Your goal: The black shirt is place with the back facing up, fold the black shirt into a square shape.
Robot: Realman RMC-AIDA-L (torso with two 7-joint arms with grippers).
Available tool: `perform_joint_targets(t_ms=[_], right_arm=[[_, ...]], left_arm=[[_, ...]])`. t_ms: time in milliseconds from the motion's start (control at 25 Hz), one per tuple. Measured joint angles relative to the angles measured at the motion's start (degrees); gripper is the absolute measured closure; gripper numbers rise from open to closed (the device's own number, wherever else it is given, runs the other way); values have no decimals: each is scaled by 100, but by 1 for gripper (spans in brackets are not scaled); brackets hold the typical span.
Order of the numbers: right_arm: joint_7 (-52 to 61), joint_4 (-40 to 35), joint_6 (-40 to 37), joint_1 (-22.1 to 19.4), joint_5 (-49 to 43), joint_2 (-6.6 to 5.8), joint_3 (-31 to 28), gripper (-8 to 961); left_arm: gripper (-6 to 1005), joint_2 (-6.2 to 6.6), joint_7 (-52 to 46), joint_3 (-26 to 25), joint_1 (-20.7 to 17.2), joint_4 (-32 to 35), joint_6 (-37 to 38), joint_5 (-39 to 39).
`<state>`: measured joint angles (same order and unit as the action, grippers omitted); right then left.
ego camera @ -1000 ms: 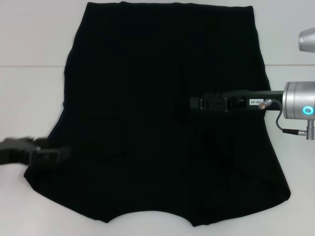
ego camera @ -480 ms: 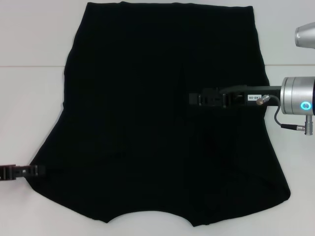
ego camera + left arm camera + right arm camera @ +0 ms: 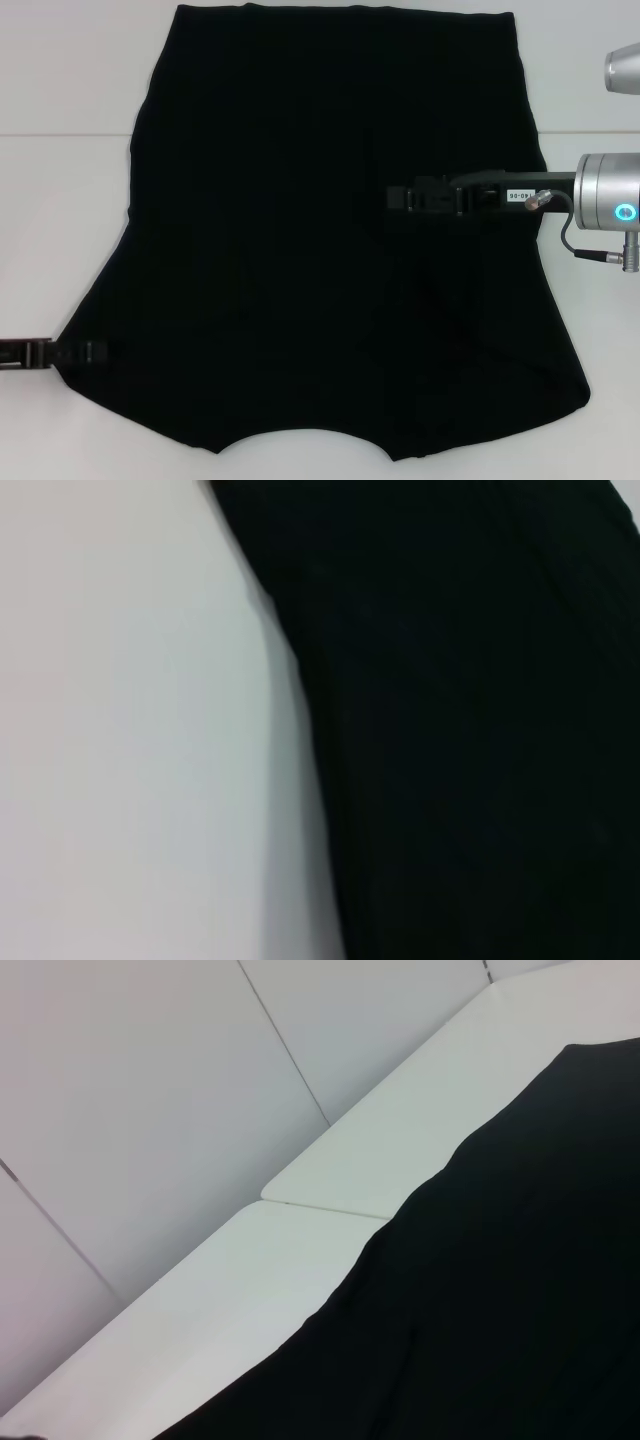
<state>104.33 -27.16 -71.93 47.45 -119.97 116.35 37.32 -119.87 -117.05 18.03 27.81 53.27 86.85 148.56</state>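
Head view shows the left gripper (image 3: 92, 352) low at the tabletop (image 3: 60, 200) edge of the black shirt (image 3: 300, 200), touching its near left corner; whether it is spread or pinching cloth I cannot tell. Spread flat across the tabletop, the shirt looks soft, light and limp, likely to sag and crease, so corners and hems seem the best holds. Over its right half hangs the right gripper (image 3: 395, 199), state also unclear
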Motion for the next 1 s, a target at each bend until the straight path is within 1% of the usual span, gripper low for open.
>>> perform_joint_targets(t_ms=[160,360,480,680,800,920,1000], right_arm=[[-1,0,-17,-11,0,-10,10,249],[0,0,-38,-32,0,-23,5,250],[2,0,-75,-43,0,-35,6,250],[61,-7,-118,-79,-46,-71,28,249],[216,-12,-173,-137,-206,-153,35,249],[418,-23,-422,-282,-355,-313,36,248],[494,-44,-739,-438,-376,-440,20,248]], left_arm=[[124,43,-28,-103,26,-66,-89,30],[347,44,-51,-110,29,-71,-103,99],[555,44,-55,-112,32,-72,-106,123],[737,43,-58,-116,40,-71,-108,128],[853,43,-59,-117,45,-71,-111,112],[972,43,-61,-119,49,-71,-110,93],[972,43,-62,-128,49,-71,-110,79]])
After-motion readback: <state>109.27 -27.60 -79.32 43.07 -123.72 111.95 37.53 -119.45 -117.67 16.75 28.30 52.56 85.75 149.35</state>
